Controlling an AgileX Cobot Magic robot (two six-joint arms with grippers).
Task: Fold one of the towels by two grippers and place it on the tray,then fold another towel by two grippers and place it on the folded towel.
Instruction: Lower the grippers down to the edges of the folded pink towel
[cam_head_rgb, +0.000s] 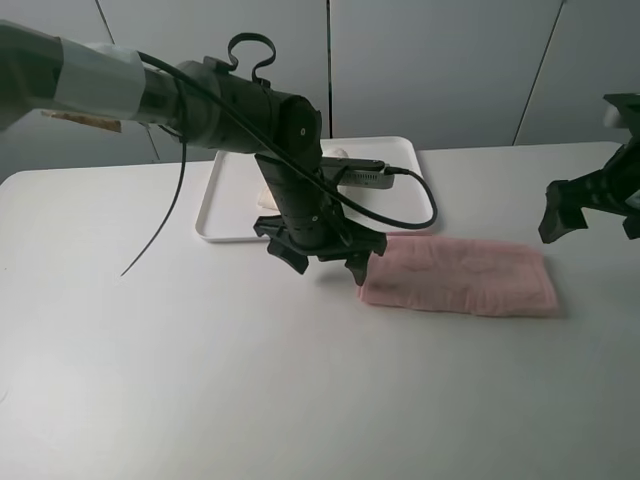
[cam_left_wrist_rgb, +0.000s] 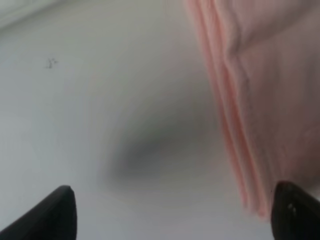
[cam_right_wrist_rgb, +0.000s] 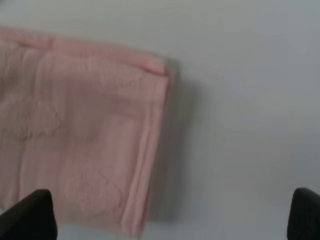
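Observation:
A pink towel (cam_head_rgb: 460, 277), folded into a long strip, lies flat on the white table right of centre. It also shows in the left wrist view (cam_left_wrist_rgb: 265, 95) and the right wrist view (cam_right_wrist_rgb: 80, 130). My left gripper (cam_head_rgb: 326, 260) is open and empty, hovering just above the table at the towel's left end. My right gripper (cam_head_rgb: 590, 215) is open and empty, raised above the table right of the towel's right end. A white tray (cam_head_rgb: 225, 200) sits at the back behind my left arm. A cream towel (cam_head_rgb: 268, 197) lies on it, mostly hidden by the arm.
A black cable (cam_head_rgb: 420, 205) loops from the left arm over the tray's right side. The white table (cam_head_rgb: 200, 380) spreads wide at the front and left. A grey wall stands behind the table.

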